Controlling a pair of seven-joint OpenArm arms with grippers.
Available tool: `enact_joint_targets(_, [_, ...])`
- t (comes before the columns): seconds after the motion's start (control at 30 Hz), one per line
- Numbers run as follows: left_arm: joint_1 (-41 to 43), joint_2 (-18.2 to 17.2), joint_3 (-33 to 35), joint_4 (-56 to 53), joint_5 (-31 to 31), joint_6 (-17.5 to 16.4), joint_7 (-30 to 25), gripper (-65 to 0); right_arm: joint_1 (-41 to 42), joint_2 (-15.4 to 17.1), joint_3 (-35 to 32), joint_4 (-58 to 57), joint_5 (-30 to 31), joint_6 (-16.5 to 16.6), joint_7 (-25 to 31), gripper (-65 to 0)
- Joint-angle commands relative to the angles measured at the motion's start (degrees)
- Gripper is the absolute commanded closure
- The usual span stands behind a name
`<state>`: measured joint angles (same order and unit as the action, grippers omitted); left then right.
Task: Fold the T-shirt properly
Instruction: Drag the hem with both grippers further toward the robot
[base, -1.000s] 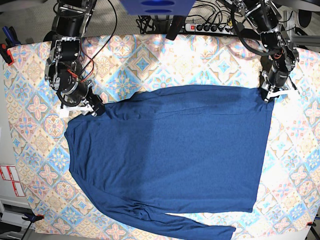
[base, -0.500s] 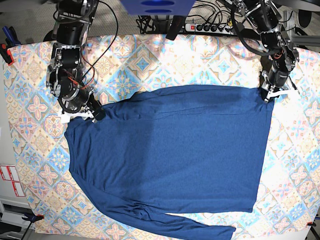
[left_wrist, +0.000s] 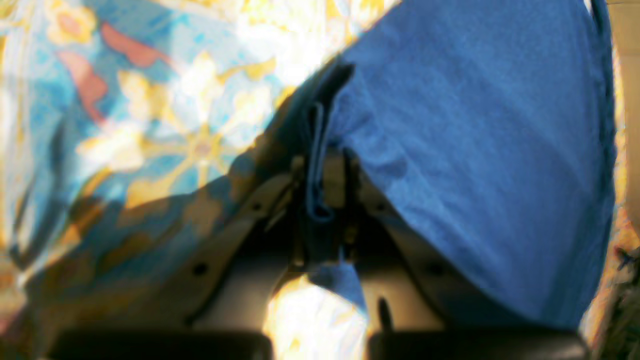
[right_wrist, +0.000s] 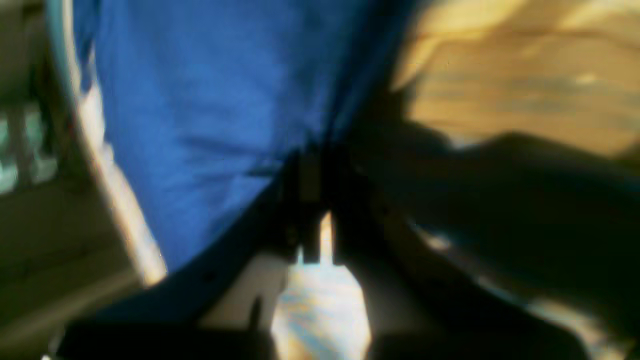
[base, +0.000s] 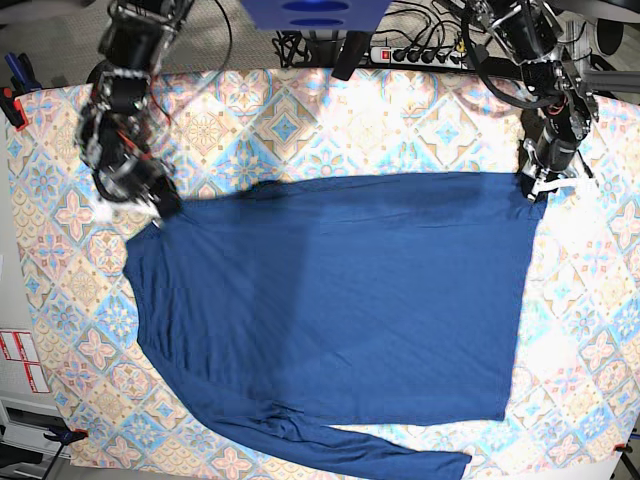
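Base view: both grippers, left gripper and right gripper, pinch corners of the dark navy long-sleeved knit T-shirt; thin fabric could slip if tugged unevenly.

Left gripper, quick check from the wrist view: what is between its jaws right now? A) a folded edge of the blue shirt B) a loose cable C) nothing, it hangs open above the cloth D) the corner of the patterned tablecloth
A: the left gripper is shut on a doubled-over edge of the T-shirt, visible as blue layers pinched between its jaws.
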<state>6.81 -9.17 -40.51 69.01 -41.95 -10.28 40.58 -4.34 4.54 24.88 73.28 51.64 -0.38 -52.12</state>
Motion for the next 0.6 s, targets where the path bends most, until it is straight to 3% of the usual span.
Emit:
enact_joint_targets(0.0, [1.24, -0.37, -0.24, 2.42, 0.42, 0.31, -0.71, 0.0, 0.34, 0.52, 0.65, 1.67, 0.89, 0.69, -0.23, -0.5])
enact_joint_targets(0.33, [6.86, -0.11, -0.24, 10.06, -2.49, -1.19, 4.48, 0.0, -2.39, 0.52, 7.95, 1.85, 0.89, 0.69, -7.97, -0.5])
enact_joint_targets(0.57, [7.39, -0.11, -0.24, 10.15, -3.89, -1.54, 4.30, 0.0, -3.71, 0.52, 9.62, 1.85, 0.98, 0.69, -7.71, -0.4])
